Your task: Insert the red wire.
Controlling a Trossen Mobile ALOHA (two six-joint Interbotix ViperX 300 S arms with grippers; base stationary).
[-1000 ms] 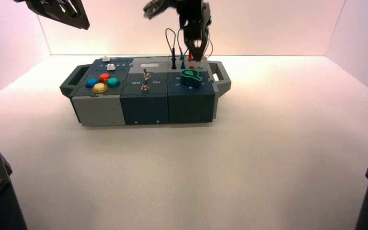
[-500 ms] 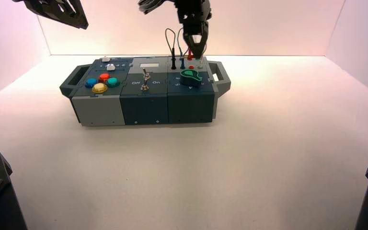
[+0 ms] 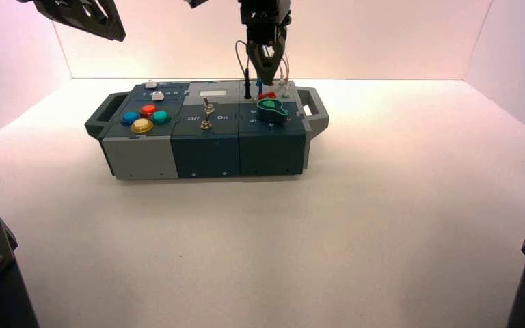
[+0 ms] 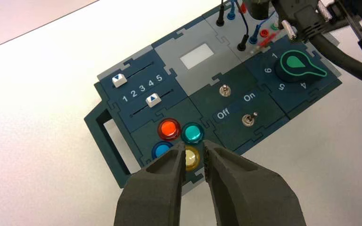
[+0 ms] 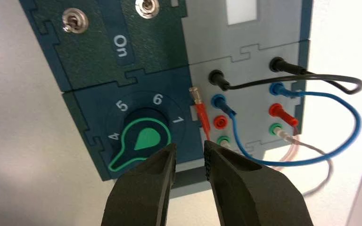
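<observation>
The red wire's loose plug [image 5: 201, 113] lies flat on the box [image 3: 205, 147], between the green knob [image 5: 139, 139] and the front row of sockets, its metal pin bare. Its other red plug [image 5: 281, 113] sits in the far red socket, and the pale lead [image 5: 311, 150] loops off the box's end. The near red socket [image 5: 220, 122] is empty. My right gripper [image 5: 188, 153] hovers open just above the loose plug, holding nothing; in the high view, the right gripper [image 3: 266, 68] hangs over the fallen plug [image 3: 266, 96]. My left gripper [image 4: 193, 151] is raised over the coloured buttons, open and empty.
Black [image 5: 219, 79] and blue [image 5: 219, 101] plugs stand in the sockets beside the red one, their leads arching over the same corner. A green-ringed socket [image 5: 224, 140] lies nearest my right fingers. Two toggle switches [image 4: 250, 120], two sliders [image 4: 119, 80] and several buttons [image 4: 168, 128] fill the box's other sections.
My right gripper has opened and lifted, drifting left. The red plug it held upright over the sockets has dropped and now lies flat beside the knob.
</observation>
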